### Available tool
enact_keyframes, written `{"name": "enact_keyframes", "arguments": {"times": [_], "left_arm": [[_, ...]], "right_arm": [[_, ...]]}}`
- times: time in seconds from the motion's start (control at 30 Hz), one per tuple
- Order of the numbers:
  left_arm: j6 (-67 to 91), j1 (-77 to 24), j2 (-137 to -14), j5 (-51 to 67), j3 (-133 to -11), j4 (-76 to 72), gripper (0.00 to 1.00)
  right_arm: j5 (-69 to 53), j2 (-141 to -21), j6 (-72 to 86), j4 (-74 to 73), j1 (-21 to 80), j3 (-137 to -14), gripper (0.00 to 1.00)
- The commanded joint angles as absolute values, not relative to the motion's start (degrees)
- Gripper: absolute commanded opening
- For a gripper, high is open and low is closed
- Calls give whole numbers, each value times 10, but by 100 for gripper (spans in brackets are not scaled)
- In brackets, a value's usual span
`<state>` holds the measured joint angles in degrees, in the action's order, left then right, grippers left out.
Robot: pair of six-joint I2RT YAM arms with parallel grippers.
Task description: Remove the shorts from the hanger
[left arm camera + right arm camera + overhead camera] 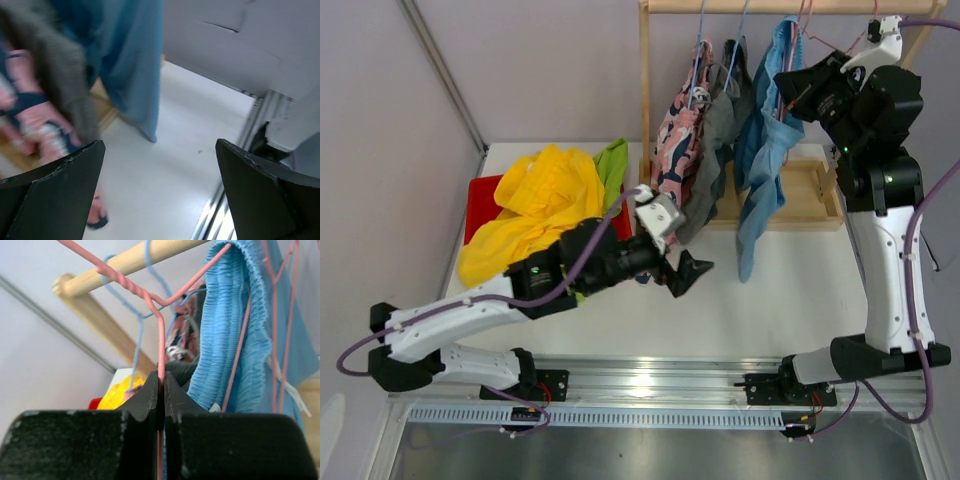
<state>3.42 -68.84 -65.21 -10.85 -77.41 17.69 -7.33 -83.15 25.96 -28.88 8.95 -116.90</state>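
The right gripper (161, 377) is high at the wooden rail (130, 262). Its jaws are pressed together on one arm of a pink wire hanger (161, 340), and this hanger seems to carry the light blue shorts (235, 325) by the waistband. We see 3 pairs on the rail: the pink printed shorts (675, 150), the dark grey shorts (710, 160) and the light blue ones. The yellow shorts (535, 210) and the green shorts (612, 165) lie on the red tray (480, 200) at the left.

The left gripper (685, 272) hangs at mid height over the surface (770, 300), beside the lower edge of the grey pair. Its jaws are spread wide and hold nothing.

The relation that matters, in our judgement, is this: the blue shorts hang with the long axis vertical, waistband up and hem down. From the left jaws, the hem lies ahead and to the robot's right, apart from them. In the left wrist view the hem tip sits just left of the middle of the gap. So the left arm is nearer to the free lower end, while the right arm steadies the top. We think that the pull should go downward along that axis.
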Motion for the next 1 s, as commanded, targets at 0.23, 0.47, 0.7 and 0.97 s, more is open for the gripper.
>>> {"name": "enact_keyframes", "arguments": {"times": [0.23,0.47,0.7,0.97], "left_arm": [[-21,-767,-850,-112,-832,-64,99],[-21,-783,-925,-153,-902,-106,99],[-58,-787,-986,-258,-994,-122,79],[-84,-808,-1046,-332,-1029,-92,0]], "right_arm": [[-80,-682,301,-224,130,-1143,0],[-84,-644,309,-251,129,-1139,0],[-91,-604,338,-261,129,-1109,0],[-86,-601,333,-278,130,-1123,0]]}}
